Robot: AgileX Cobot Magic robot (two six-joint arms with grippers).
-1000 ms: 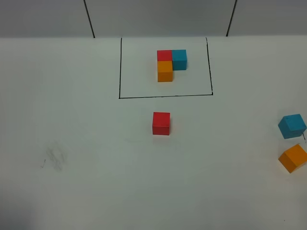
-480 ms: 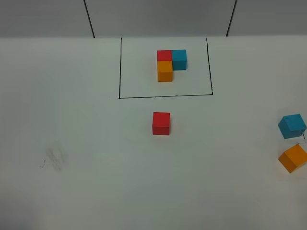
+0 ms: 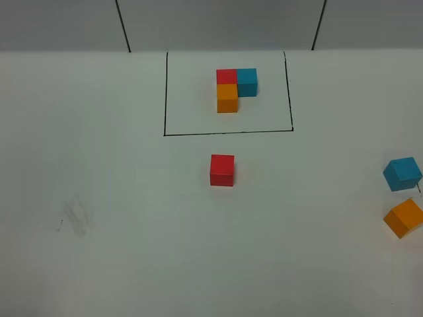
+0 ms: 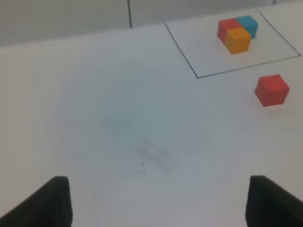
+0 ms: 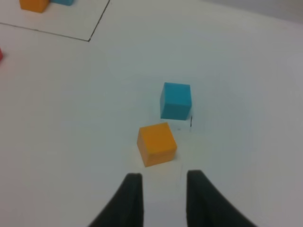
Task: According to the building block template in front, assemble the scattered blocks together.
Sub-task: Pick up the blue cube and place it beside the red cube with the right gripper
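The building block template (image 3: 236,88) is an L of red, blue and orange cubes inside a black drawn rectangle at the back middle; it also shows in the left wrist view (image 4: 236,32). The loose red cube (image 3: 222,170) sits just in front of the frame. The loose sky-blue cube (image 3: 402,174) and orange cube (image 3: 404,218) lie apart at the far right edge. My left gripper (image 4: 161,203) is wide open and empty, well short of the red cube (image 4: 271,90). My right gripper (image 5: 163,189) is open and empty, just short of the orange cube (image 5: 157,144), with the blue cube (image 5: 176,100) beyond.
The white table (image 3: 132,231) has a faint grey smudge (image 3: 74,218) at the front left. Neither arm shows in the exterior high view. Black lines run up the back wall (image 3: 123,26).
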